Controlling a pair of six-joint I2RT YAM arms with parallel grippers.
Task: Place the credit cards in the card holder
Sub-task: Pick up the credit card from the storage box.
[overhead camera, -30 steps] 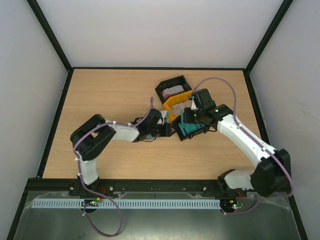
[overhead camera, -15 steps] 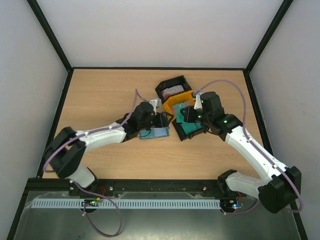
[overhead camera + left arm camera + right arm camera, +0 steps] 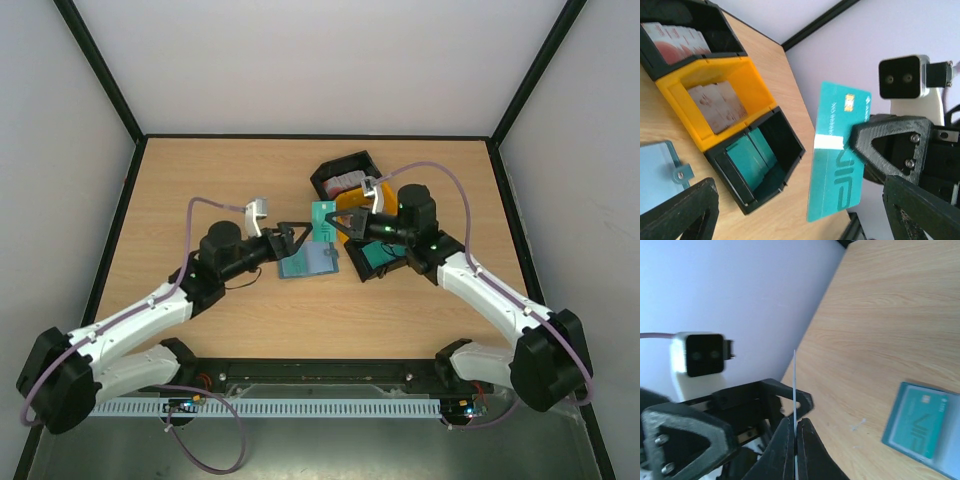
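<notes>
surface: wooden table (image 3: pixel 200 200) | on it: card holder (image 3: pixel 308 262); three bins (image 3: pixel 756 86) in a row

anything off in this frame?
Nothing spilled or damaged. Only oddity: one teal card hangs in mid-air, pinched by the right gripper, with the open left gripper right beside it. The card holder lies flat on the table.

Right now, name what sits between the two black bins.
The yellow bin, holding pale cards, sits directly between them; the left wrist view shows it best.
</notes>
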